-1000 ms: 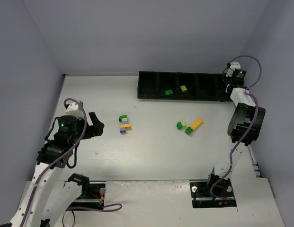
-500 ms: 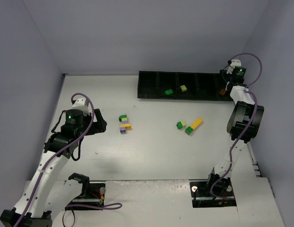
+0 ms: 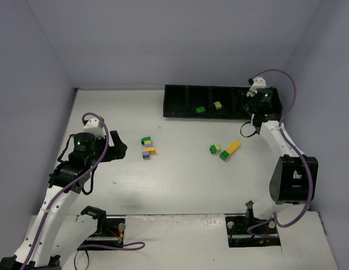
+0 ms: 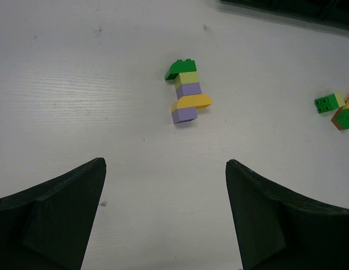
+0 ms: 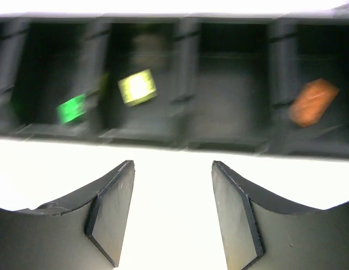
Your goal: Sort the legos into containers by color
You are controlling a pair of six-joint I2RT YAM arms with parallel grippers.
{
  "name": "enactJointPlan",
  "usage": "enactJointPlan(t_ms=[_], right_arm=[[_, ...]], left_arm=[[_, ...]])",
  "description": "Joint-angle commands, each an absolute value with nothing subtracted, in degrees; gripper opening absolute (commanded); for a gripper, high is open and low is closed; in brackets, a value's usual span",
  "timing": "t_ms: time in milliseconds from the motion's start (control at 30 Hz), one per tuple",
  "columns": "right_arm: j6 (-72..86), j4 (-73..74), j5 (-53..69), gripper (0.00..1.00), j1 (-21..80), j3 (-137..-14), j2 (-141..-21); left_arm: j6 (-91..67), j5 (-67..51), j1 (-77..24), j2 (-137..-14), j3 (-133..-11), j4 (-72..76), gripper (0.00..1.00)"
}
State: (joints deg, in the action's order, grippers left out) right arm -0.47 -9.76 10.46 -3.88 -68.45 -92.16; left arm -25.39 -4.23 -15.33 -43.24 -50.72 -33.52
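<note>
The black tray [image 3: 175, 103] lies at the table's far side. A dark green lego [image 3: 200, 109] lies in its second compartment from the left and a lime lego [image 3: 217, 105] in its third. In the right wrist view an orange lego [image 5: 313, 101] lies in the rightmost compartment, past an empty one. A stack of green, lime, lavender and yellow legos [image 3: 146, 147] lies mid-table, also in the left wrist view [image 4: 187, 93]. A green-lime pair [image 3: 214, 148] and a yellow-green piece [image 3: 231, 149] lie right of it. My left gripper [image 3: 119, 147] [image 4: 165, 163] is open, left of the stack. My right gripper [image 3: 250, 118] [image 5: 173, 211] is open, just before the tray.
Grey walls close in the table on the left, the far side and the right. The tray's leftmost compartment [image 3: 174, 101] shows nothing in it. Both arm bases stand at the near edge.
My right arm has swung left from the tray's right end, and its gripper now sits in front of the tray. The orange lego lies in the rightmost compartment. My left gripper barely moved.
</note>
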Motion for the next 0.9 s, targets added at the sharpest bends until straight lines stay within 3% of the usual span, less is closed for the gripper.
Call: enactJointPlan(t_ms=[0, 400, 700, 867], right_arm=[[7.02, -10.81, 11.24, 0.53, -0.62, -61.89, -85.09], [12.48, -7.21, 7.65, 0.52, 14.59, -47.56, -74.18], [14.68, -5.62, 6.68, 0.53, 17.22, -43.77, -75.76], [14.06, -5.71, 3.87, 0.58, 18.28, -44.99, -80.58]], left_arm=[[-24.17, -5.62, -15.64, -42.45, -51.33, -30.67, 0.81], [-26.63, -5.8, -17.22, -44.64, -49.66, -30.06, 0.81], [-27.51, -5.8, -19.25, -48.51, -50.27, -28.83, 0.81], [-26.99, -5.71, -20.39, -49.04, -50.62, -28.74, 0.81]])
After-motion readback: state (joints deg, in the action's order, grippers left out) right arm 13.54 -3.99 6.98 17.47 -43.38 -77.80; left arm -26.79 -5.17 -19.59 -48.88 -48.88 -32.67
